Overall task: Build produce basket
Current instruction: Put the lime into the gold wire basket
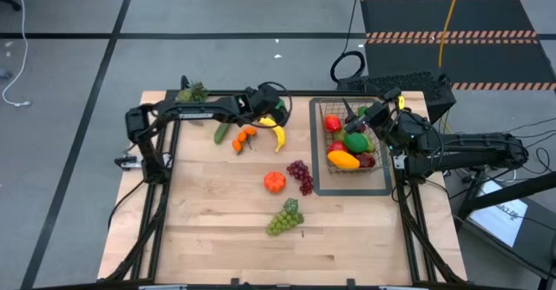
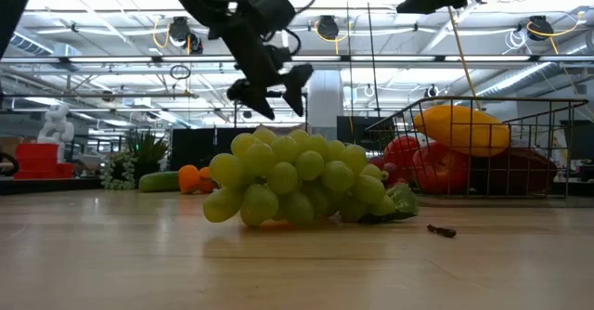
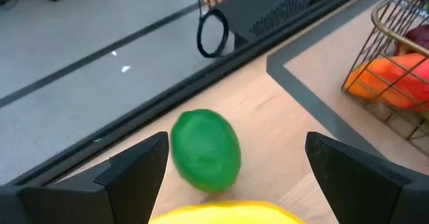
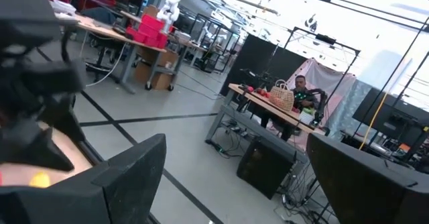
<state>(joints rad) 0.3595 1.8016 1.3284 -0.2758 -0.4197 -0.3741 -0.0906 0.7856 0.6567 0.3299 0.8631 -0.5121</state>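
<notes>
The wire basket (image 1: 352,167) stands inside a grey outline at the table's right. It holds a yellow-orange mango (image 1: 342,159), red apples (image 2: 408,152) and green pieces. My left gripper (image 1: 266,109) hovers open near the far edge. In its wrist view a green lime (image 3: 206,150) lies on the table between the fingers, untouched, with the banana (image 3: 228,214) just nearer. The banana (image 1: 279,137), a cucumber (image 1: 222,133), small oranges (image 1: 243,138), purple grapes (image 1: 301,176) and green grapes (image 1: 285,218) lie on the wood. My right gripper (image 1: 371,116) hangs open over the basket.
A round orange fruit (image 1: 274,181) lies mid-table. A small leafy potted plant (image 1: 191,92) stands at the far left corner. Green grapes (image 2: 297,185) fill the front of the low view. The near half of the table has free wood. A person (image 4: 299,85) sits far behind.
</notes>
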